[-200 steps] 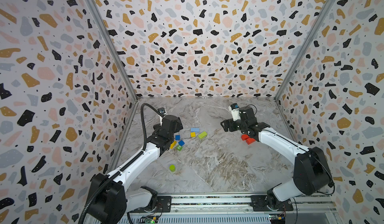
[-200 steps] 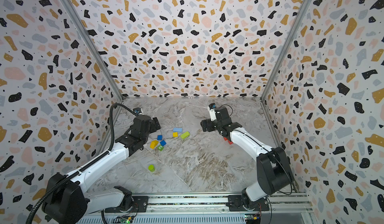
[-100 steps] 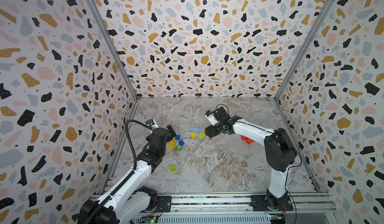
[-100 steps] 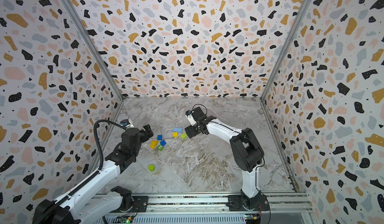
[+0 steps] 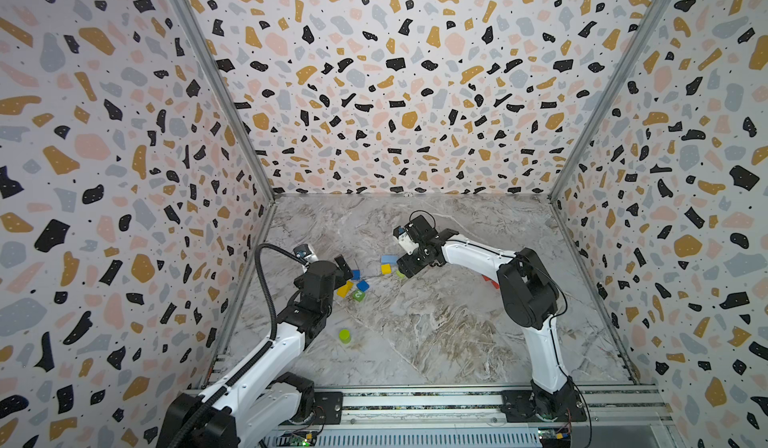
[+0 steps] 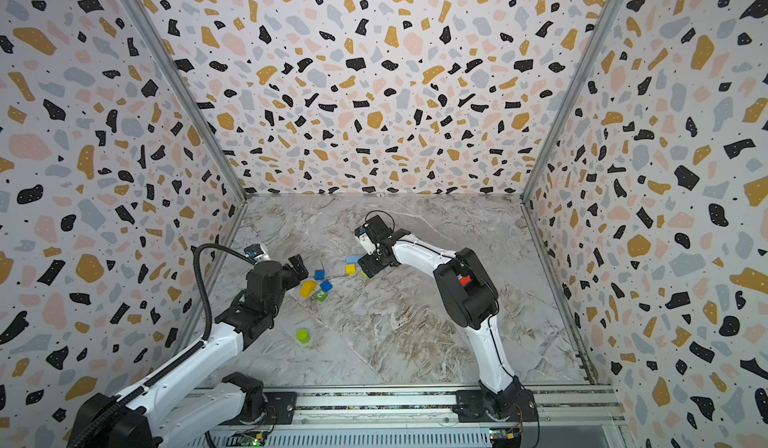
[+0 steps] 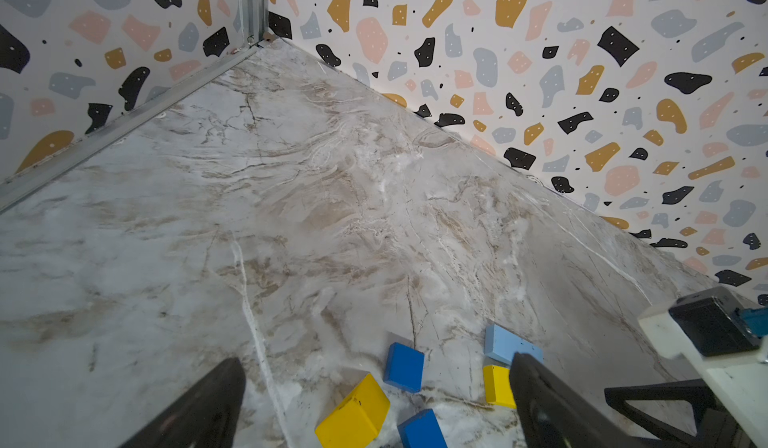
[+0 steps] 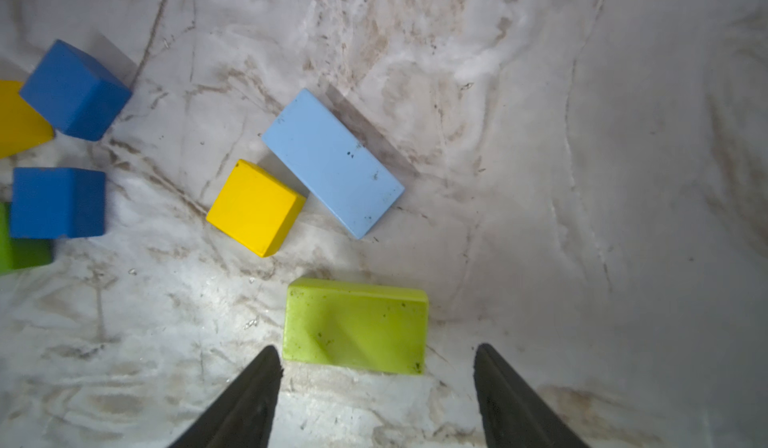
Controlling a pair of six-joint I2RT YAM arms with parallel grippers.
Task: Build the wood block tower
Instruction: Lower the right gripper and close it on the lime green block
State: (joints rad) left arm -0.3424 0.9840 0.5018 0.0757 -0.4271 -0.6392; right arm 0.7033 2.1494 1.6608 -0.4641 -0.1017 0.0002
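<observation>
The wood blocks lie loose on the marble floor; a wood block tower is not in view. My right gripper (image 8: 377, 352) (image 5: 404, 271) is open, its tips at the near edge of a lime bar (image 8: 355, 325), not touching it. Beyond the bar lie a yellow cube (image 8: 254, 207) (image 5: 386, 269) and a light blue bar (image 8: 332, 161) (image 5: 387, 259). My left gripper (image 7: 376, 365) (image 6: 296, 268) is open and holds nothing. It hangs over two blue cubes (image 7: 404, 367) (image 5: 363, 286), a yellow block (image 7: 353, 414) and a green cube (image 5: 358, 296).
A lime cylinder (image 5: 344, 335) stands alone toward the front left. Red blocks (image 5: 490, 282) lie partly hidden behind the right arm. Patterned walls (image 5: 124, 176) close three sides. A metal rail (image 5: 415, 402) carrying both arm bases runs along the front.
The right gripper swung left, away from the red blocks, came down over the lime bar, and its jaws narrowed somewhat. The left arm drew back toward the front left, still open.
</observation>
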